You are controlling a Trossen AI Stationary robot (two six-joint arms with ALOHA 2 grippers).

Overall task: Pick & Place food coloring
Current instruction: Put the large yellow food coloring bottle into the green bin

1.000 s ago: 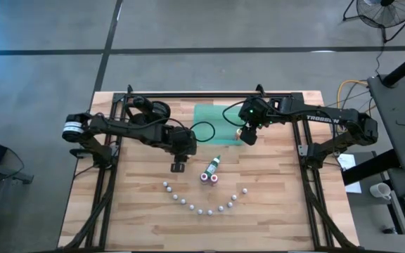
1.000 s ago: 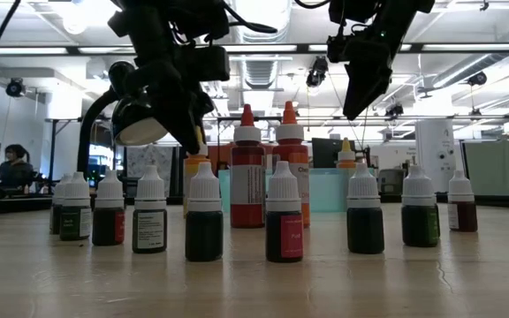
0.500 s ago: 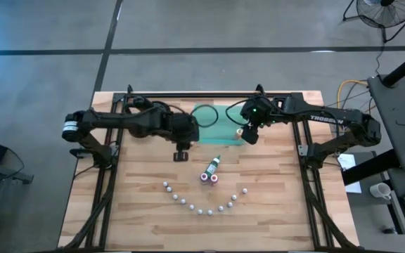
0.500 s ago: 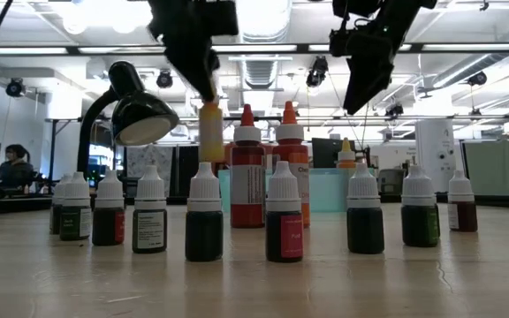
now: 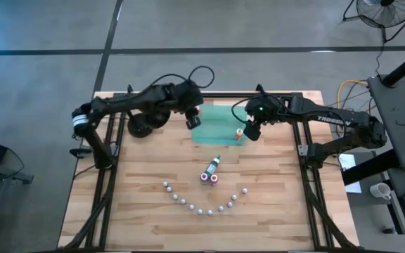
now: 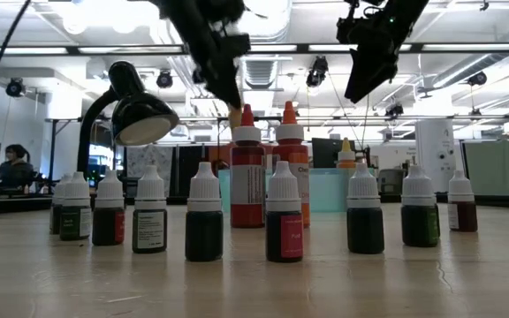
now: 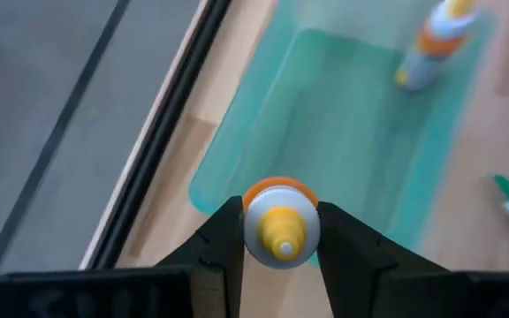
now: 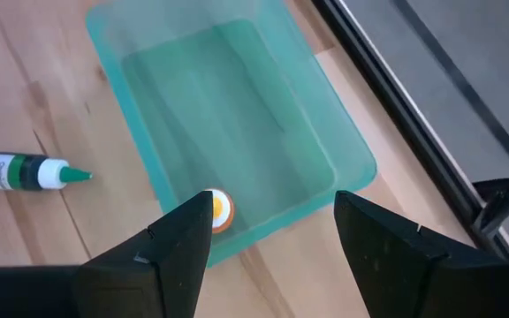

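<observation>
On wood table [image 5: 132, 204] | left end effector [image 7: 279, 231] gripping orange bottle [image 7: 279, 230] over green tray [image 5: 213, 133] | right end effector [image 8: 270, 231] wide

You see a row of small white-capped bottles [image 6: 204, 212] standing across the table [image 6: 254, 283], with two taller red bottles [image 6: 247, 181] upright behind them. Both arms hang overhead: the left pincer [image 6: 224, 66] above the red bottles, the right pincer [image 6: 369, 62] farther right.
</observation>
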